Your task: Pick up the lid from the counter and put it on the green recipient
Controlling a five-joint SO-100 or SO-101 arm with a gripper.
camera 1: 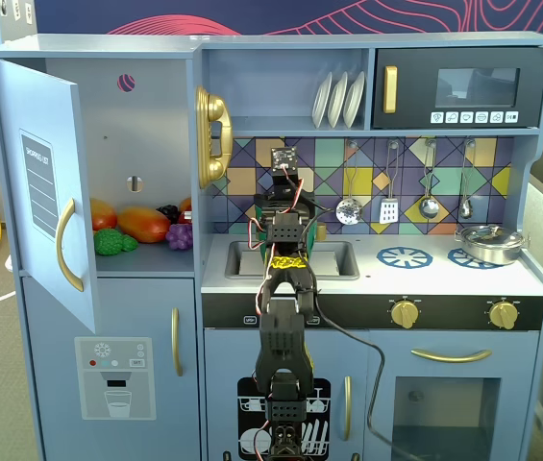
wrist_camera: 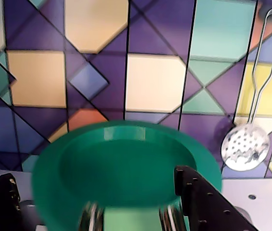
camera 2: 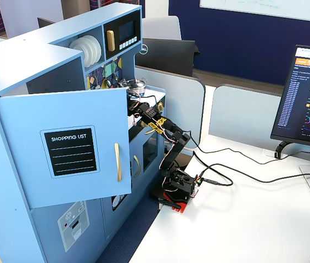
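Observation:
In the wrist view the green recipient (wrist_camera: 126,163) fills the lower middle, blurred. I look obliquely into its dark mouth, and a pale green strap (wrist_camera: 131,219) runs down its near side. My gripper (wrist_camera: 95,175) is open, with black fingers (wrist_camera: 208,202) on either side. The right finger overlaps the rim and the left one stands clear of it. The lid is not in view. In a fixed view the arm (camera 1: 285,288) reaches over the sink and hides both the recipient and the jaws.
A slotted spoon (wrist_camera: 244,147) hangs on the tiled back wall at the right. A silver steel pot (camera 1: 490,242) sits on the stove. The sink (camera 1: 338,257) lies under the arm. The fridge door (camera 1: 45,192) stands open at the left.

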